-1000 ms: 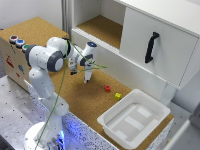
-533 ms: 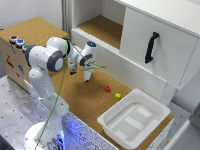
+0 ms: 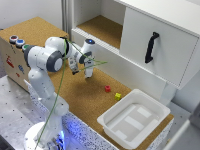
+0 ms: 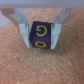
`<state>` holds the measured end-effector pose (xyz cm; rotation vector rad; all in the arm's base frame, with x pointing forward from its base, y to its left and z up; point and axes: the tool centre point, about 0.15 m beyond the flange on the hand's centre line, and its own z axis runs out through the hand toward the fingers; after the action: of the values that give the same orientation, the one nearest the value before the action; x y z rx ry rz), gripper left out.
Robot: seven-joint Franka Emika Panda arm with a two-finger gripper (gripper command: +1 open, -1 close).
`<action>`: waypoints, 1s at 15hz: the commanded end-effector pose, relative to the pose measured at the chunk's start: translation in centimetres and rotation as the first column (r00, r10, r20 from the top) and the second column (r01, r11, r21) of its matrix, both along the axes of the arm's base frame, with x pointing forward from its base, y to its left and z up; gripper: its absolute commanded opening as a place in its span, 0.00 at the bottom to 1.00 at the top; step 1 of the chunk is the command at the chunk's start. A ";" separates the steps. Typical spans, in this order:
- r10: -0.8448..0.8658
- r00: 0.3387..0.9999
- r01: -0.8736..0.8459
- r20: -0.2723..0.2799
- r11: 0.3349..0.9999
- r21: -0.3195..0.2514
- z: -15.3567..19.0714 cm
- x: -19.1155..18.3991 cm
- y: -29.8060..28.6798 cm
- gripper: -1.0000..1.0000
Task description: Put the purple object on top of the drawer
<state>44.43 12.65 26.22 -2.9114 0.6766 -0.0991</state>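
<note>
The purple block [image 4: 40, 34] with a yellow letter on its face fills the space between my two fingers in the wrist view, resting on or just above the cork surface. My gripper [image 4: 41, 31] is closed around it, one finger on each side. In the exterior view my gripper [image 3: 88, 75] points down at the cork floor in front of the wide white drawer [image 3: 107, 57]; the purple block is hidden there behind the fingers. The drawer's long white front panel runs along the back, with its cork-brown inner floor [image 3: 102, 27] above.
A red block [image 3: 107, 89] and a yellow block [image 3: 118, 96] lie on the cork toward the exterior view's right. A shallow white plastic tub [image 3: 132, 117] stands at the front right. A white cabinet door with a black handle [image 3: 151, 46] is at the right.
The arm and gripper stay at nearly the same spot over the cork; the gripper has risen slightly between the earlier frames and now.
</note>
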 end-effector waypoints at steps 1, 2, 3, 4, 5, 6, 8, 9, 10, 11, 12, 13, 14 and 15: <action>0.281 0.959 -0.282 -0.026 0.959 -0.038 10.0 -0.5 4.5 0.00; 0.335 0.942 -0.335 -0.006 0.941 -0.049 11.6 -0.8 5.8 0.00; 0.408 0.913 -0.408 -0.005 0.911 -0.063 13.2 -1.0 7.4 0.00; 0.493 0.870 -0.490 0.019 0.867 -0.087 16.1 -1.5 9.8 0.00; 0.563 0.826 -0.559 0.016 0.823 -0.100 18.0 -1.9 11.7 0.00; 0.620 0.784 -0.616 0.017 0.781 -0.106 19.3 -2.4 13.3 0.00; 0.749 0.662 -0.747 -0.020 0.658 -0.097 21.2 -3.6 17.1 0.00; 0.793 0.608 -0.791 -0.038 0.601 -0.111 21.9 -4.1 18.9 0.00; 0.835 0.549 -0.834 -0.044 0.543 -0.099 22.5 -4.6 20.8 0.00; 0.876 0.480 -0.875 -0.046 0.475 -0.091 23.2 -5.3 23.2 0.00; 0.910 0.413 -0.908 -0.041 0.409 -0.086 23.6 -6.0 25.1 0.00; 0.934 0.356 -0.933 -0.034 0.353 -0.068 23.6 -6.4 26.6 0.00; 0.957 0.288 -0.957 -0.043 0.286 -0.054 23.4 -6.8 27.9 0.00; 0.977 0.211 -0.977 -0.043 0.210 -0.027 23.1 -7.0 29.4 0.00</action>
<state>37.46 34.01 47.77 -2.8161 -0.9223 -0.1989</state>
